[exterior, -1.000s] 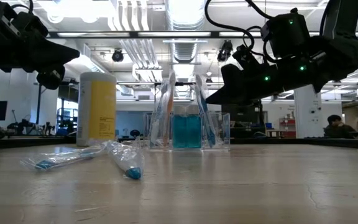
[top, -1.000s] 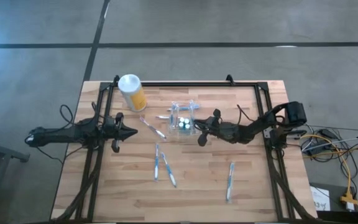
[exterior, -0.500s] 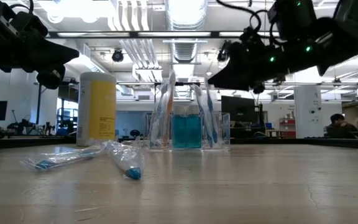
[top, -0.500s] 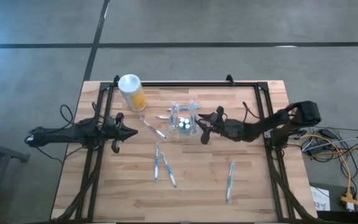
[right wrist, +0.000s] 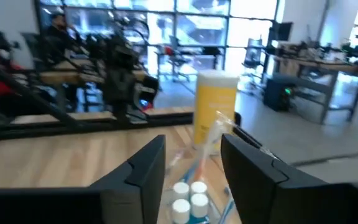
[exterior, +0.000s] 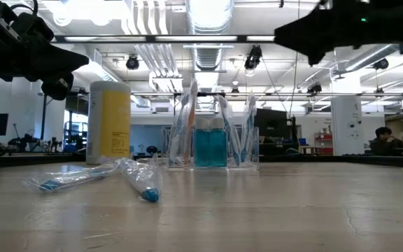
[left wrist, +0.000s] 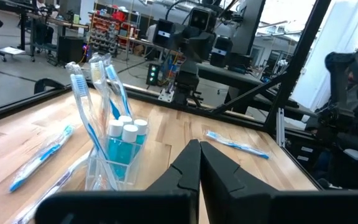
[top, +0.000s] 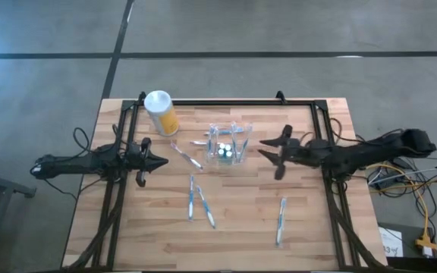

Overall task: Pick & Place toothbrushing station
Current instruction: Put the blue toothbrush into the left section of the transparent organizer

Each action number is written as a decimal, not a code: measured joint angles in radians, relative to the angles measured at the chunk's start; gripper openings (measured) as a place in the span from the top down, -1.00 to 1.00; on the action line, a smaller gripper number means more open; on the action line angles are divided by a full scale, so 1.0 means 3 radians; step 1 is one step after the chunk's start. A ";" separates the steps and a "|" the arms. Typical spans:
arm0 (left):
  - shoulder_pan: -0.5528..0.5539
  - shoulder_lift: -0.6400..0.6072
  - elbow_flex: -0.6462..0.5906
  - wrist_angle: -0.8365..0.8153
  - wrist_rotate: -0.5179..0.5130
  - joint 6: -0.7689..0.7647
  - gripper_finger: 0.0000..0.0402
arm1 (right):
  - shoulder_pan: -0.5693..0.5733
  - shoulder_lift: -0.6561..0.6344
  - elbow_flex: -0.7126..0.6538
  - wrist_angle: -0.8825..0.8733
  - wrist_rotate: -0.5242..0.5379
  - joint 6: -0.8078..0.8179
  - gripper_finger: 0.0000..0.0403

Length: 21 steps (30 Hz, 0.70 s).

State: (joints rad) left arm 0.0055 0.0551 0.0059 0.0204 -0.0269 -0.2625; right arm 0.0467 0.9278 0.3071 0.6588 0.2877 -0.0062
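Stretching across most of the high view, the wooden table point(top: 309, 220) is a pale butcher-block top inside a dark metal frame point(top: 226, 101), standing on a grey concrete floor point(top: 44, 45) crossed by dark lines. Level across the table, the low view looks into a large workshop with bright ceiling lights point(exterior: 208, 12), exposed ducts, desks and monitors, and a person point(exterior: 381, 140) seated far off at the right edge.

On the table, the left arm point(top: 82, 162) lies along the left side, and the left gripper point(top: 161, 161) points toward the middle with its fingers pressed together, holding nothing. The right arm point(top: 370, 150) reaches in from the right side, raised above the top; the right gripper point(top: 273, 153) has its fingers spread apart and empty, a little to the right of the toothbrushing station.

A yellow canister point(top: 161, 112) with a white lid stands near the far left corner. The toothbrushing station point(top: 227, 146), a small clear box, stands upright near the table's middle, toward the far edge, with toothbrushes point(left wrist: 82, 93) leaning in it and small blue bottles point(left wrist: 124, 132) with white caps inside. Wrapped toothbrushes point(top: 198, 201) lie flat on the wood on the near side of it, another wrapped toothbrush point(top: 281, 220) lies toward the near right, and one more point(top: 186, 156) just left of the station.
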 joint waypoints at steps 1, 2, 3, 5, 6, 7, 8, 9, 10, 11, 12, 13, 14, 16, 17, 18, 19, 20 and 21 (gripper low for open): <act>0.0000 0.0000 0.0000 0.0002 0.0000 0.0001 0.97 | -0.0001 -0.0116 -0.0096 0.0074 -0.0069 0.0001 0.32; 0.0000 0.0000 0.0000 0.0003 0.0000 0.0002 0.98 | -0.0001 -0.0227 -0.0214 0.0202 -0.0134 0.0001 0.36; 0.0000 0.0000 0.0000 0.0003 0.0000 0.0002 0.98 | -0.0001 -0.0327 -0.0330 0.0353 -0.0201 0.0001 0.40; 0.0000 0.0000 0.0000 0.0004 0.0000 0.0014 0.98 | 0.0000 -0.0514 -0.0545 0.0616 -0.0267 0.0026 0.50; 0.0000 0.0000 0.0000 0.0004 -0.0003 0.0020 0.98 | 0.0000 -0.0598 -0.0640 0.0678 -0.0268 0.0042 0.55; 0.0000 0.0000 0.0000 0.0003 -0.0016 0.0020 0.98 | -0.0004 -0.0671 -0.0717 0.0704 -0.0265 0.0070 0.61; 0.0000 0.0004 0.0000 0.0000 -0.0042 0.0016 0.98 | -0.0016 -0.0734 -0.0777 0.0701 -0.0264 0.0088 0.66; 0.0000 0.0008 0.0000 -0.0002 -0.0053 0.0009 0.98 | -0.0021 -0.0793 -0.0830 0.0699 -0.0264 0.0097 0.71; 0.0000 0.0020 0.0000 -0.0004 -0.0054 0.0010 0.99 | -0.0024 -0.0846 -0.0872 0.0703 -0.0271 0.0096 0.76; 0.0001 0.0034 0.0000 -0.0006 -0.0057 0.0008 0.99 | -0.0024 -0.0900 -0.0909 0.0708 -0.0297 0.0091 0.81; 0.0001 0.0050 0.0000 -0.0006 -0.0057 0.0005 0.99 | -0.0025 -0.0955 -0.0945 0.0709 -0.0349 0.0067 0.86; 0.0001 0.0070 0.0000 -0.0007 -0.0059 -0.0004 0.99 | -0.0025 -0.1010 -0.0979 0.0708 -0.0413 0.0023 0.91; 0.0001 0.0092 0.0000 -0.0008 -0.0062 -0.0005 0.98 | -0.0024 -0.1065 -0.0996 0.0675 -0.0456 -0.0005 0.93; 0.0001 0.0141 0.0000 -0.0010 -0.0069 -0.0004 0.98 | -0.0024 -0.1170 -0.0995 0.0615 -0.0477 -0.0032 0.95; 0.0001 0.0168 0.0000 -0.0011 -0.0077 -0.0003 0.99 | -0.0025 -0.1210 -0.0995 0.0612 -0.0476 -0.0052 0.95; 0.0001 0.0193 0.0000 -0.0013 -0.0109 0.0002 0.99 | -0.0025 -0.1232 -0.0995 0.0613 -0.0475 -0.0073 0.96; 0.0001 0.0221 0.0000 -0.0012 -0.0148 0.0002 0.99 | -0.0025 -0.1239 -0.0995 0.0614 -0.0477 -0.0084 0.96; 0.0001 0.0250 0.0000 -0.0007 -0.0210 0.0002 0.99 | -0.0025 -0.1239 -0.0995 0.0613 -0.0478 -0.0088 0.96; 0.0001 0.0278 0.0000 -0.0004 -0.0264 0.0001 0.99 | -0.0025 -0.1236 -0.0995 0.0598 -0.0479 -0.0086 0.96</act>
State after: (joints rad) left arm 0.0059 0.1385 0.0059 0.0191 -0.1060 -0.2623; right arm 0.0391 0.5569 0.0086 0.8382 0.1441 -0.0320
